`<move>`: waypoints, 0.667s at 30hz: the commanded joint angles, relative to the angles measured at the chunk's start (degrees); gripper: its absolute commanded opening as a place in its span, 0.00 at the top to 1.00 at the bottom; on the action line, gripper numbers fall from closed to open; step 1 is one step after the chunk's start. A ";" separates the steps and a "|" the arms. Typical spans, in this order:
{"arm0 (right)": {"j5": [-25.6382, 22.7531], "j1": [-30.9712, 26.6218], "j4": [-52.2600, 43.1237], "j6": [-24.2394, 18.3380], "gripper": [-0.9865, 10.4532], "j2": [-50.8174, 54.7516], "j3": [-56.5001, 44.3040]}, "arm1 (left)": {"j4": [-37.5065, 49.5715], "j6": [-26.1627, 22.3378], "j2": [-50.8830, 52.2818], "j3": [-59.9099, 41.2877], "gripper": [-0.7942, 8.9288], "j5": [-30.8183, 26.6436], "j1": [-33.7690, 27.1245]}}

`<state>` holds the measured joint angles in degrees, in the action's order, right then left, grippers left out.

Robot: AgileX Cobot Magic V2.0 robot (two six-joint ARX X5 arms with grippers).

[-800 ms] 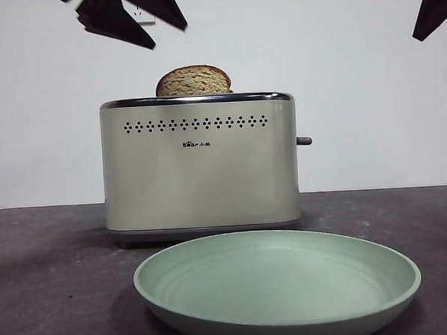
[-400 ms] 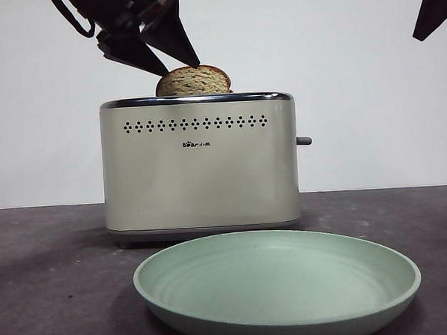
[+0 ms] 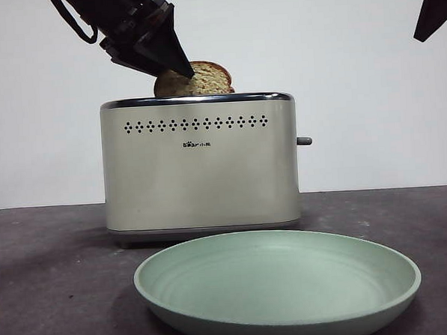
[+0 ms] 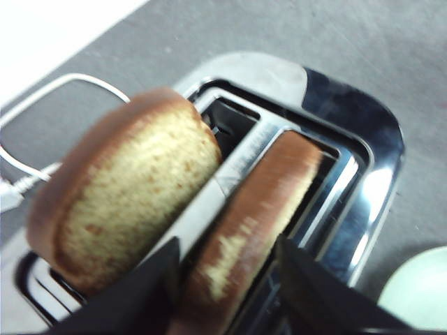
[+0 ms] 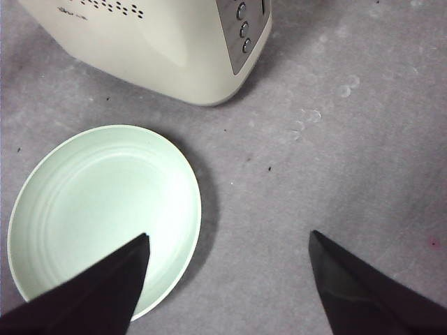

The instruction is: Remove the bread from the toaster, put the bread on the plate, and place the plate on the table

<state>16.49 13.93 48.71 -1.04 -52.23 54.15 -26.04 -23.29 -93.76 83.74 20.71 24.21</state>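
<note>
While the wide, shallow, pale mint-green plate (image 3: 278, 285) lies empty nearest on the dark grey mottled table (image 3: 49, 282), the boxy cream-beige toaster (image 3: 200, 165) stands just behind it. The dark-crusted toast slice (image 4: 255, 223) sits upright in its slot, beside a second, paler slice (image 4: 126, 216). The left gripper (image 4: 227, 269) straddles the dark-crusted slice, jaws open on either face; contact cannot be confirmed. The slice is judged light, stiff, crumbly. Grip the flat faces near the domed top, gently. The right gripper (image 5: 227, 279) waits open above the table, holding nothing.
</note>
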 commanded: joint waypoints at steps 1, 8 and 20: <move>0.00 0.31 -0.24 0.59 0.59 -0.50 0.96 | -0.09 -0.70 -1.03 1.38 0.82 -0.04 0.33; 0.02 0.31 -0.24 0.59 0.59 -0.50 0.96 | 0.11 -0.07 -0.74 2.05 0.91 -0.02 0.24; 0.02 0.31 -1.05 0.63 0.59 -0.50 0.96 | -1.86 0.46 7.63 4.96 0.91 -0.02 0.17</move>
<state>16.49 13.93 48.21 -1.04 -52.23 54.15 -28.64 -23.16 -86.28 86.91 20.71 24.23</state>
